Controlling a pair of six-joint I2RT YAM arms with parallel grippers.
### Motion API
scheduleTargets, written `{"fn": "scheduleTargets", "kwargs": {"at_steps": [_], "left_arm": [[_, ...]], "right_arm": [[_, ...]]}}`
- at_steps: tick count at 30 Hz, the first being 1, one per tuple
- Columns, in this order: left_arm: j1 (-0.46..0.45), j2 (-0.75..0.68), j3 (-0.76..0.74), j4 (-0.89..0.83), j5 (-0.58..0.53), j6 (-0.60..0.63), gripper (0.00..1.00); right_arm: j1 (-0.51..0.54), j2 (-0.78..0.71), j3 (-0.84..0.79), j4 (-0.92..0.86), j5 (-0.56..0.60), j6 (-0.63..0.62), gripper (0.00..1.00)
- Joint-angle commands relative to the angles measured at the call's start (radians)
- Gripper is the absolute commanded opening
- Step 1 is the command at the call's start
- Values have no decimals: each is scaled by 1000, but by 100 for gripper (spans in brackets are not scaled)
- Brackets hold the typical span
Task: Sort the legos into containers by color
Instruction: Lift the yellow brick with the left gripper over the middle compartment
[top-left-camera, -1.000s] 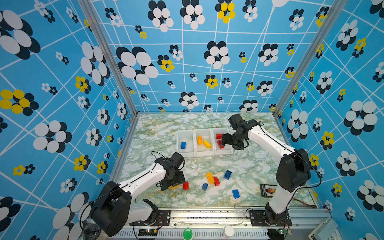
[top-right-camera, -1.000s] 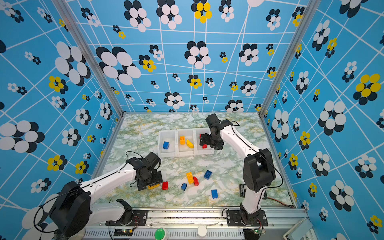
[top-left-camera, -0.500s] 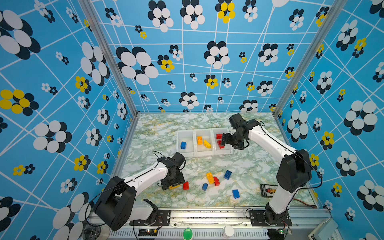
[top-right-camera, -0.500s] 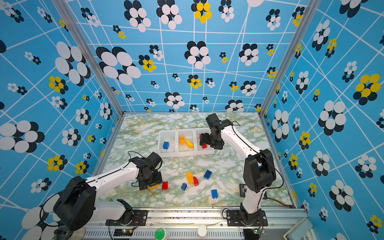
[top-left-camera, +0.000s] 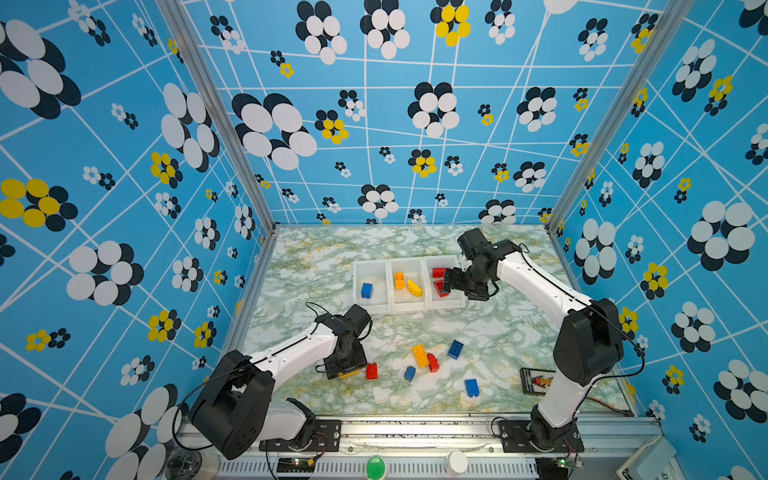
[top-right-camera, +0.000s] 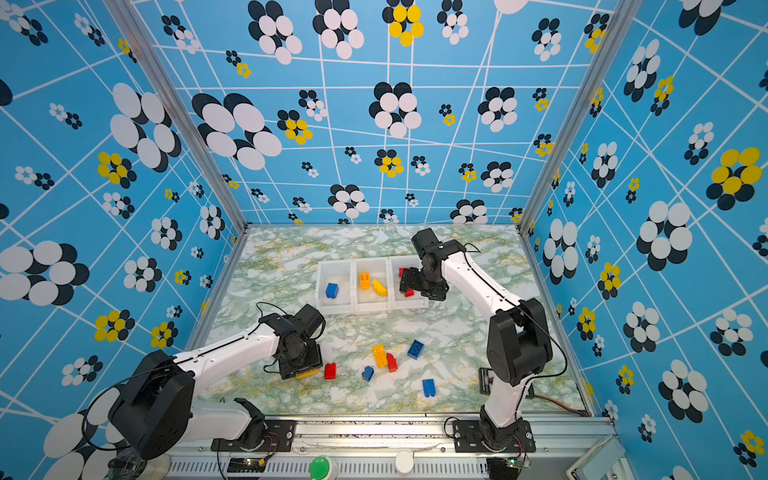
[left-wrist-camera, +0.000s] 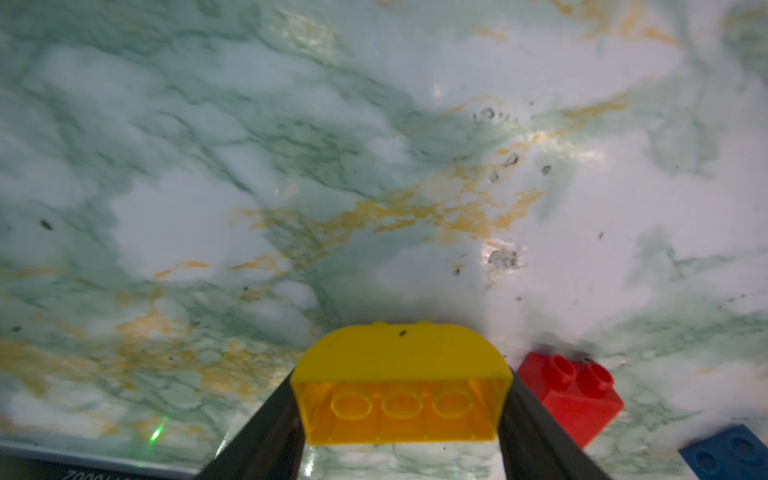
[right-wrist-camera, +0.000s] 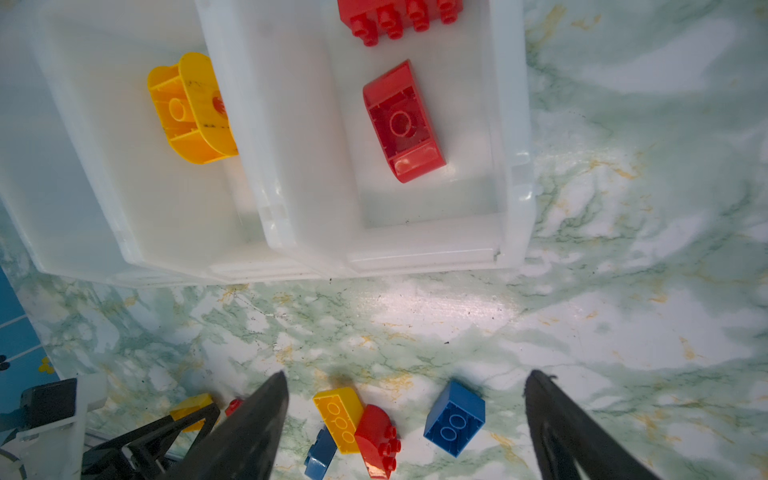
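Observation:
A yellow rounded lego (left-wrist-camera: 399, 365) lies on the marble table, hollow underside toward the left wrist camera. My left gripper (left-wrist-camera: 401, 399) is shut on it, one finger against each end; in both top views the wrist (top-left-camera: 347, 365) hides most of it. My right gripper (top-left-camera: 451, 284) hangs open and empty over the right bin of the white containers (top-left-camera: 409, 309). That bin holds two red legos (right-wrist-camera: 403, 122), the middle one two yellow legos (top-left-camera: 414, 287), the left one a blue lego (top-left-camera: 366, 290).
Loose on the table are a red lego (top-left-camera: 372, 370) next to my left gripper, a small blue one (top-left-camera: 409, 372), a yellow one (top-left-camera: 420, 355) touching a rounded red one (top-left-camera: 433, 362), and two more blue ones (top-left-camera: 456, 349) (top-left-camera: 471, 387). A black bead tray (top-left-camera: 536, 380) sits by the right arm's base.
My left gripper's jaws have come together onto the ends of the yellow rounded lego. The right arm has stayed over the right bin.

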Motion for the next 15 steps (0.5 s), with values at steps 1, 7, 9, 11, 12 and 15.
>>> {"fn": "scheduleTargets", "kwargs": {"at_steps": [1, 7, 9, 11, 12, 15], "left_arm": [[-8, -16, 4, -43, -15, -8, 61], [-8, -53, 41, -87, -27, -4, 60], [-8, -67, 61, -105, -35, 0, 59], [-8, -78, 86, -123, -42, 4, 59], [-8, -83, 102, -130, -45, 7, 58], [-8, -88, 154, -157, -57, 21, 58]], "right_arm": [[7, -33, -21, -3, 8, 12, 90], [7, -40, -26, -2, 7, 17, 91], [7, -44, -30, -1, 6, 18, 91], [6, -49, -33, 0, 6, 21, 91], [7, -52, -34, 1, 4, 21, 90], [7, -60, -45, 5, -5, 26, 90]]}}
